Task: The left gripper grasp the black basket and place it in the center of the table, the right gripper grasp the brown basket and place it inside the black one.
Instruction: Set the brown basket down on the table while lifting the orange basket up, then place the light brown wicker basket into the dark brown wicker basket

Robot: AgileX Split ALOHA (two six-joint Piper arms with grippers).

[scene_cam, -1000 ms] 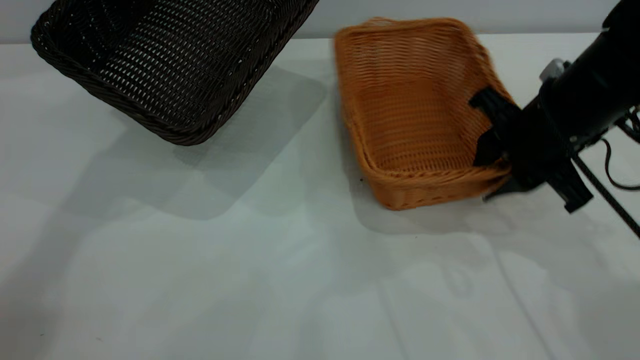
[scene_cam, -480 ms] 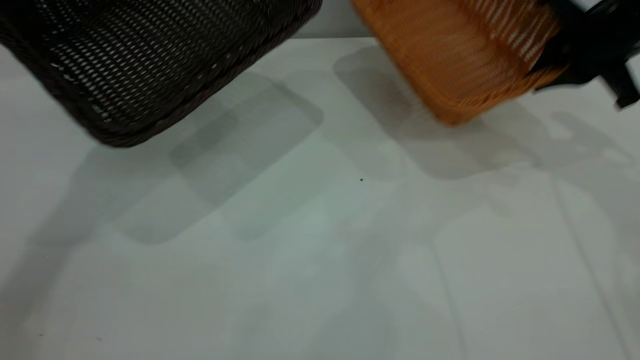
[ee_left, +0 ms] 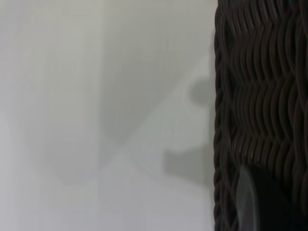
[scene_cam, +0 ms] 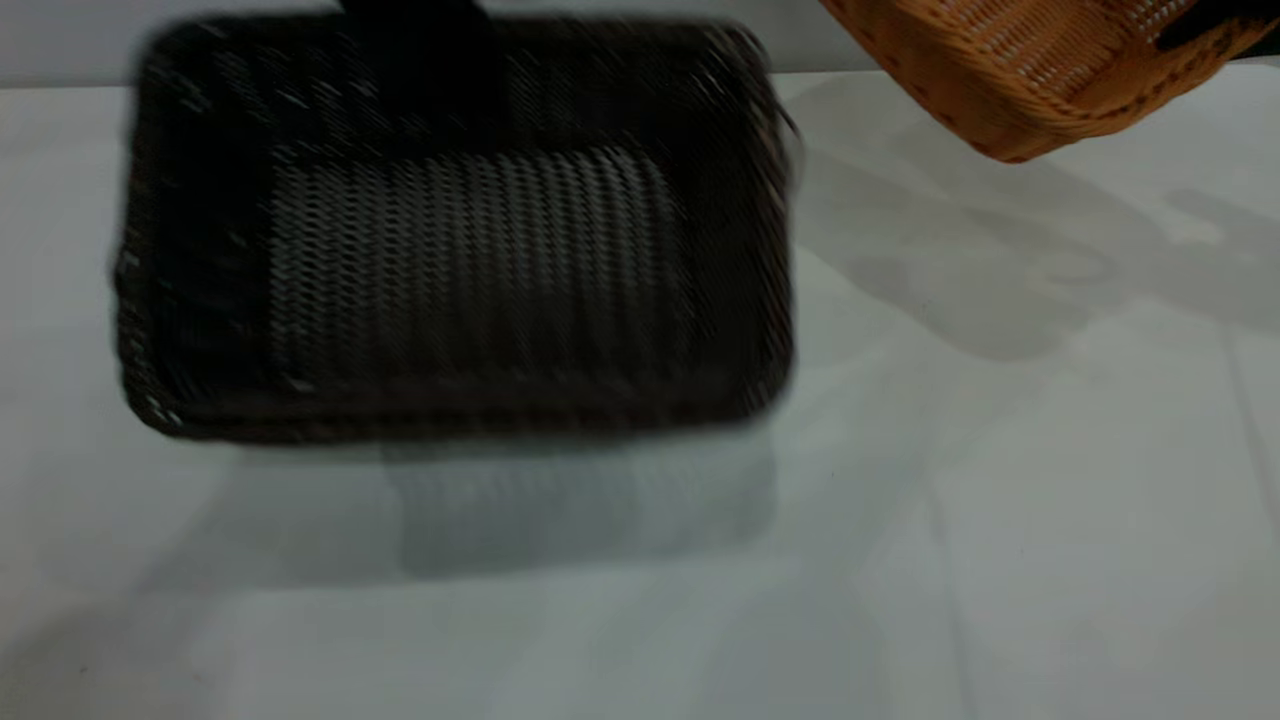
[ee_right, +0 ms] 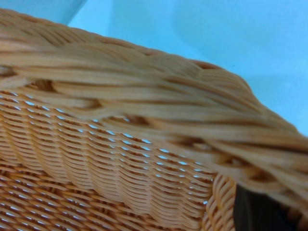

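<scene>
A: Worktop point(scene_cam: 1000, 550) bare around black basket point(scene_cam: 455, 240), low over centre, pinched at far rim by left claw point(scene_cam: 415, 30).

B: Brown basket point(scene_cam: 1030, 70) aloft beyond black basket's right end; right claw point(scene_cam: 1195, 25) clamped on rim. Risks: tilt, slip, rims colliding.

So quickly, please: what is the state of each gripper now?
Left gripper: shut on the black basket, at its far rim.
Right gripper: shut on the brown basket, held up in the air above the table.
</scene>
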